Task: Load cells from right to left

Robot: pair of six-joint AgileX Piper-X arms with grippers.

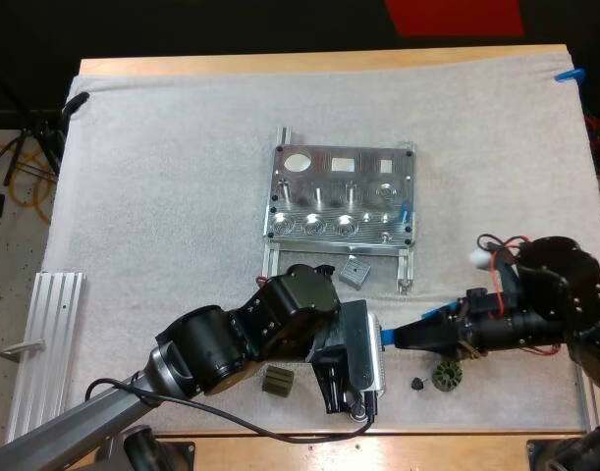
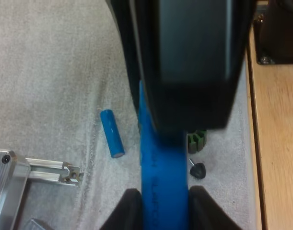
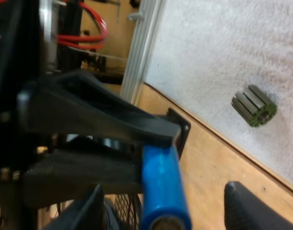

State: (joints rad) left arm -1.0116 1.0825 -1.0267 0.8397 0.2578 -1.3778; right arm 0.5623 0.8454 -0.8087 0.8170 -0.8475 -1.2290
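**Fingers on the left pinch a blue cell; those on the right stand spread**

Fingers (image 2: pixel 128 212) of our left gripper (image 2: pixel 160 213) press on the held blue cell (image 2: pixel 163 177) from both sides. Our right gripper (image 1: pixel 403 338) faces it near the mat's front edge. Its fingers (image 3: pixel 244 203) are apart on either side of that cell and clear of it.

On the white mat (image 1: pixel 162 177) the metal fixture (image 1: pixel 339 191) sits mid-table. What seems to be an upright blue cell (image 1: pixel 403 211) stands at its right end. A loose blue cell (image 2: pixel 111 133) lies flat near the fixture's rail end. A ribbed green part (image 1: pixel 447 375) and a small black knob (image 1: pixel 415 383) lie just beside our right gripper.
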